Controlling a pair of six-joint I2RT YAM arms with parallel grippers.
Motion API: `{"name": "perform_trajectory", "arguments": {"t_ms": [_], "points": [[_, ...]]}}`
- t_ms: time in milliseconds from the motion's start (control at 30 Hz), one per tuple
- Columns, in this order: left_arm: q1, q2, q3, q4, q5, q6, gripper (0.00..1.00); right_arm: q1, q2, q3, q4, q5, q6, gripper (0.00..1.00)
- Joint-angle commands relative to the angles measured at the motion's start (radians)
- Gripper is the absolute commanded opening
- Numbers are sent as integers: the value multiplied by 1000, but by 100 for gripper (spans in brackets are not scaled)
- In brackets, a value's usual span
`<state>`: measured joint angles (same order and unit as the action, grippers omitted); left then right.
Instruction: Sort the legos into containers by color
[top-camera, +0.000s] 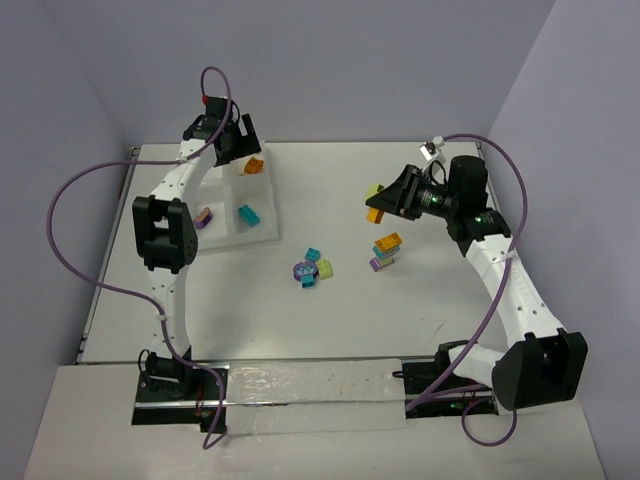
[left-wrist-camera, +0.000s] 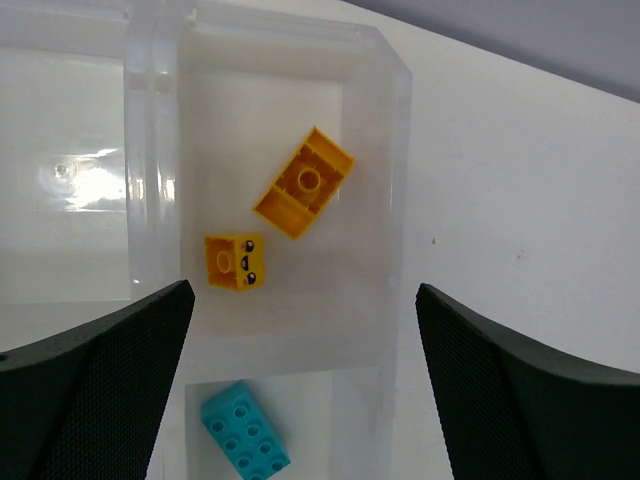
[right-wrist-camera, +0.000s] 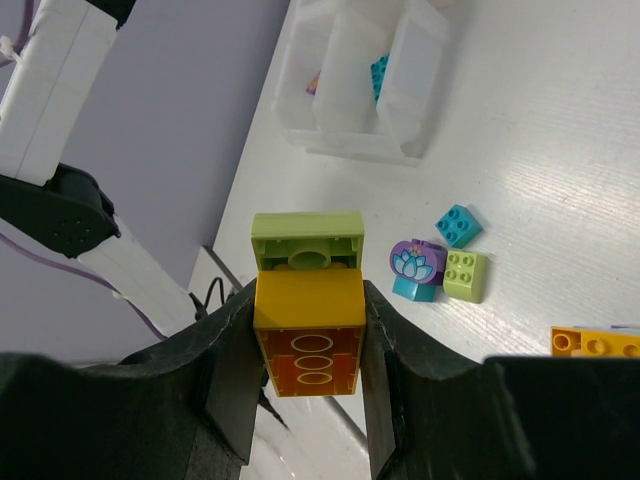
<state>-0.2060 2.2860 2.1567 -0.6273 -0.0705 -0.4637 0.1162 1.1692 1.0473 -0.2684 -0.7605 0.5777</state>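
Two-colour clump (right-wrist-camera: 305, 240) pinched in the right pincer (right-wrist-camera: 306, 345), well right of the tray (left-wrist-camera: 397, 180); left pincer (left-wrist-camera: 305, 330) hangs spread over the tray.

lt: bright, even | shdws: soft | glare: tray (left-wrist-camera: 85, 180) floor | focus: sharp

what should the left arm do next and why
Probably lift the open, empty left fingers away from the tray toward the right fingers: they grip an orange brick stuck to a lime brick, which likely needs pulling apart.
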Motion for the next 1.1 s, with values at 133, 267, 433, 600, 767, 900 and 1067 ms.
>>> {"name": "perform_trajectory", "arguments": {"t_ms": [133, 267, 433, 600, 767, 900, 1067], "points": [[-43, -301, -200, 102, 139, 32, 96, 29, -9, 47, 21, -4, -15, 0], [-70, -426, -294, 140, 483, 48, 92, 51, -10, 48, 43, -49, -22, 0], [-113, -562, -478, 351, 893, -31, 90, 70, -6, 38, 92, -130, -12, 0], [-165, -587, -545, 573, 1097, -171, 91, 89, -4, 40, 122, -190, -13, 0], [-245, -524, -471, 607, 1191, -193, 95, 107, 1, 56, 117, -220, -23, 0], [-292, -474, -425, 558, 1238, -165, 96, 114, 3, 65, 117, -241, -29, 0], [-322, -455, -430, 608, 1284, -191, 93, 115, 10, 71, 108, -247, -36, 0]]}}
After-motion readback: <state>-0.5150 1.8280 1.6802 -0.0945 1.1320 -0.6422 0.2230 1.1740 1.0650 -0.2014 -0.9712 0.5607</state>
